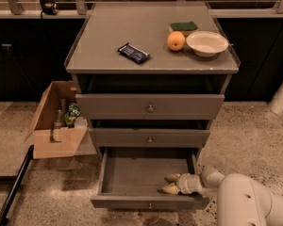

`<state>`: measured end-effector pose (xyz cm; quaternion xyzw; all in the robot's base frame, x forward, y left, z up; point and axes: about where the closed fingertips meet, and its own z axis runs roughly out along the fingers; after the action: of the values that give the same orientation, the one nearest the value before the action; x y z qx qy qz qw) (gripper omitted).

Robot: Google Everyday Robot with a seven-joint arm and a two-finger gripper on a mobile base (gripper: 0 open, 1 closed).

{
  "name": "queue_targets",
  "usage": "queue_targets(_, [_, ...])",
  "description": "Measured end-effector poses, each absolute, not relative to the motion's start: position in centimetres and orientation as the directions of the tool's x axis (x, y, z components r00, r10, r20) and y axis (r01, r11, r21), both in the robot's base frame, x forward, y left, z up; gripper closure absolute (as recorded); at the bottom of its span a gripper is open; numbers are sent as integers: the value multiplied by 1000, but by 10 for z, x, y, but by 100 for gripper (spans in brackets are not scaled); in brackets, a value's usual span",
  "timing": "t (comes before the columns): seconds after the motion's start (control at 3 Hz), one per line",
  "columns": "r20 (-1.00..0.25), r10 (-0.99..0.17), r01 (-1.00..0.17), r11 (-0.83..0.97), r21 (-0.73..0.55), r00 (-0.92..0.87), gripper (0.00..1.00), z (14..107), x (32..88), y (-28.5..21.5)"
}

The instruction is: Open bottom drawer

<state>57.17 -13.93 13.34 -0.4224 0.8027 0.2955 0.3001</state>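
Note:
The bottom drawer (148, 204) of the grey cabinet is pulled out, its shallow grey tray open to view and its small metal knob at the front centre. My gripper (170, 183) reaches from the lower right over the drawer's right side into the tray, with its two pale fingers spread apart and holding nothing. The white arm (245, 199) fills the lower right corner. The middle drawer (149, 138) and the top drawer (150, 107) stand above it, both closed.
On the cabinet top lie a dark snack packet (133, 53), an orange (176, 41), a green sponge (183, 27) and a white bowl (207, 43). An open cardboard box (54, 121) with bottles stands on the floor at the left. A white post (281, 94) is at the right.

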Motion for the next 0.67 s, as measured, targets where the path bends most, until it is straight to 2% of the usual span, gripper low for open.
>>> queue_targets(0.33, [-743, -481, -854, 464, 235, -466, 0, 138, 568, -143])
queue_targets(0.67, [-778, -413, -845, 463, 268, -473, 0, 153, 568, -155])
